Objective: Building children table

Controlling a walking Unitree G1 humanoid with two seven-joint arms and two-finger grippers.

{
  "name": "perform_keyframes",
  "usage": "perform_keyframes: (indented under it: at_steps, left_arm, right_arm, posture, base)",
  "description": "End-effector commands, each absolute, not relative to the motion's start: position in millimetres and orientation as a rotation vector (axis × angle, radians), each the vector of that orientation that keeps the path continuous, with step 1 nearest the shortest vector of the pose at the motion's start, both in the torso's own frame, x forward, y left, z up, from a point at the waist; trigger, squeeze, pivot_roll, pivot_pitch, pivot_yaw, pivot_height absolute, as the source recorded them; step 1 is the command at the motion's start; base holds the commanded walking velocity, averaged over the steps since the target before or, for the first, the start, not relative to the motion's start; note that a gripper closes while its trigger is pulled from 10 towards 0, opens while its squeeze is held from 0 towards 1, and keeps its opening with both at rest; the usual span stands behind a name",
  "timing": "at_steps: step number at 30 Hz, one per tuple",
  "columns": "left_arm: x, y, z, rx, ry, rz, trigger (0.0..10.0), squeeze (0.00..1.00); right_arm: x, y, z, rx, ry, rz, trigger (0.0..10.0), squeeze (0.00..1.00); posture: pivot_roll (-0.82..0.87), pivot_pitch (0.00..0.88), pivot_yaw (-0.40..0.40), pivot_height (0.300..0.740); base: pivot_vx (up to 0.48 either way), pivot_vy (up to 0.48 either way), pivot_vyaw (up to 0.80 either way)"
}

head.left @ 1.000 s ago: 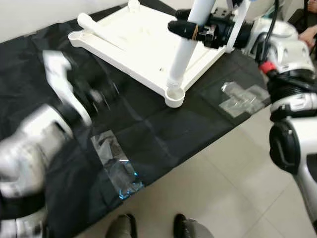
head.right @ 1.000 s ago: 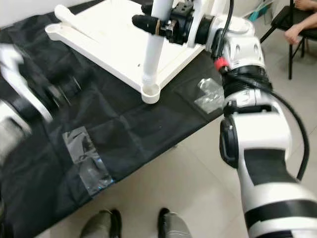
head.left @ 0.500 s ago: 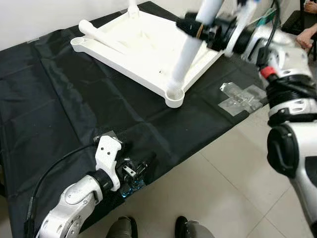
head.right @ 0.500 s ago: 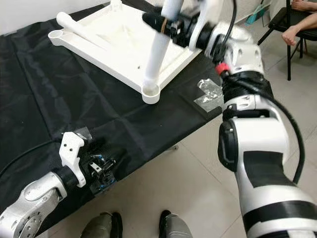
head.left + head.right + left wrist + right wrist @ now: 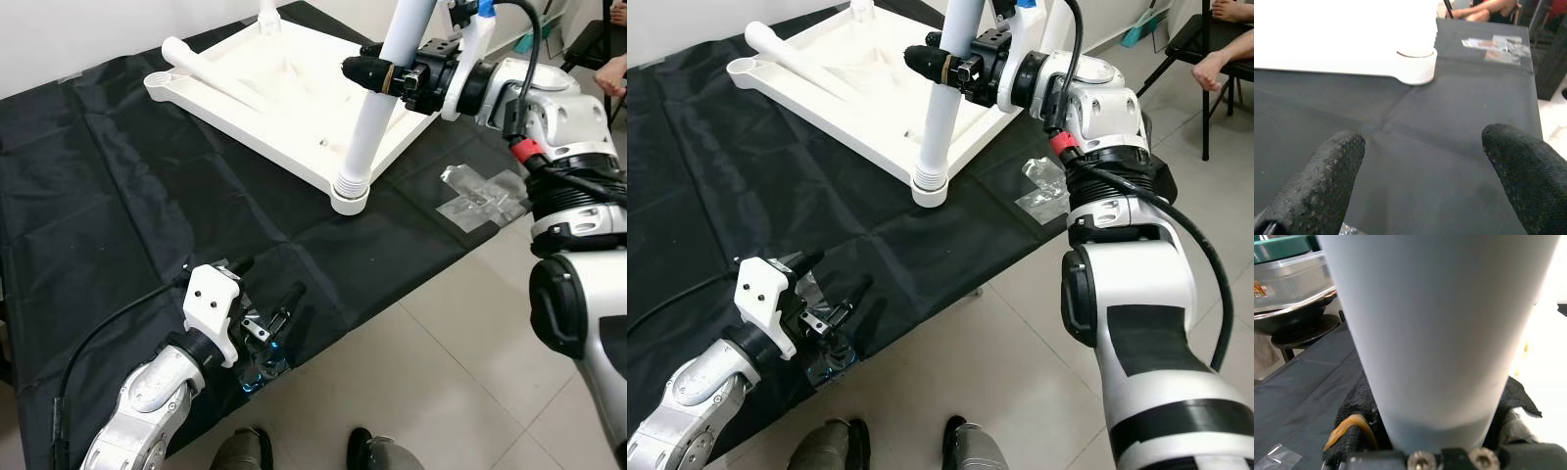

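Left end effector has dropped to the black-clothed bench front edge, fingers spread, empty | right end effector has stood the white plastic table leg upright, pinching it | leg foot in corner socket of upturned white tabletop | seating looks nearly done

Compared with a second ago, my left gripper is no longer a blur swinging over the middle of the black cloth; it now sits low at the cloth's near edge, over the clear plastic strip, with its fingers spread wider than half a second ago. The leg in my right gripper stands nearly upright in the tabletop's corner socket, where half a second ago it leaned away and blurred. My right arm's elbow sits a little lower than then.
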State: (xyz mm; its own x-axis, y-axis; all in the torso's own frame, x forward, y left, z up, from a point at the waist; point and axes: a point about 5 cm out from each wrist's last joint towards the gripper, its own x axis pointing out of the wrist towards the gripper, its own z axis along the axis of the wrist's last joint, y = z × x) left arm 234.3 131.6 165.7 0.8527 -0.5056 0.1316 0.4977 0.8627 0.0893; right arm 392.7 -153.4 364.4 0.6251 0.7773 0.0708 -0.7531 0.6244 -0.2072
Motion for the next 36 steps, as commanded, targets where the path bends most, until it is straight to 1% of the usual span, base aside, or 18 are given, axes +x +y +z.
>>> perform_keyframes:
  at_steps: [1, 4, 16, 18, 21, 22, 24, 25, 27, 32, 36]
  left_arm:
    - [236, 136, 168, 0.053, -0.173, -0.491, 10.0, 0.0]
    - [240, 140, 168, 0.014, -0.177, -0.443, 10.0, 0.0]
    - [240, 137, 165, 0.018, -0.183, -0.445, 10.0, 0.0]
    - [240, 137, 165, 0.019, -0.184, -0.443, 10.0, 0.0]
    - [240, 137, 165, 0.02, -0.183, -0.443, 10.0, 0.0]
    - [240, 137, 165, 0.02, -0.183, -0.444, 10.0, 0.0]
    - [240, 137, 165, 0.02, -0.183, -0.444, 10.0, 0.0]
    - [240, 137, 165, 0.02, -0.182, -0.445, 10.0, 0.0]
    - [240, 136, 165, 0.02, -0.181, -0.447, 10.0, 0.0]
    - [240, 136, 165, 0.021, -0.181, -0.448, 10.0, 0.0]
    - [240, 136, 165, 0.023, -0.181, -0.447, 10.0, 0.0]
  right_arm:
    - [394, -153, 359, -0.212, -0.144, 0.863, 10.0, 0.0]
    - [395, -146, 351, -0.207, -0.111, 0.882, 10.0, 0.0]
    - [396, -137, 337, -0.144, -0.063, 0.911, 10.0, 0.0]
    - [401, -142, 334, -0.101, -0.04, 0.841, 10.0, 0.0]
    - [403, -145, 333, -0.079, -0.033, 0.805, 10.0, 0.0]
    - [407, -150, 331, -0.051, -0.027, 0.734, 10.0, 0.0]
    - [407, -150, 331, -0.051, -0.027, 0.734, 10.0, 0.0]
    - [409, -155, 330, -0.022, -0.022, 0.679, 10.0, 0.0]
    - [412, -158, 328, -0.001, -0.015, 0.628, 10.0, 0.0]
    - [412, -154, 328, -0.021, -0.01, 0.628, 10.0, 0.0]
    - [414, -143, 330, -0.122, -0.002, 0.617, 10.0, 0.0]
  posture:
    - [-0.01, 0.213, 0.005, 0.74]
    - [-0.01, 0.217, 0.005, 0.74]
    - [-0.01, 0.222, 0.003, 0.74]
    - [-0.01, 0.223, 0.002, 0.74]
    - [-0.01, 0.223, 0.002, 0.74]
    - [-0.01, 0.224, 0.003, 0.74]
    - [-0.01, 0.224, 0.003, 0.74]
    - [-0.01, 0.224, 0.003, 0.74]
    - [-0.01, 0.227, 0.006, 0.74]
    - [-0.02, 0.232, 0.005, 0.74]
    - [-0.02, 0.236, 0.004, 0.74]
  base:
    - [0.0, 0.0, 0.0]
    - [0.0, 0.0, 0.0]
    - [0.0, 0.0, 0.0]
    - [0.0, 0.0, 0.0]
    - [0.0, 0.0, 0.0]
    - [0.0, 0.0, 0.0]
    - [0.0, 0.0, 0.0]
    - [0.0, 0.0, 0.0]
    - [0.0, 0.0, 0.0]
    - [0.0, 0.0, 0.0]
    - [0.0, 0.0, 0.0]
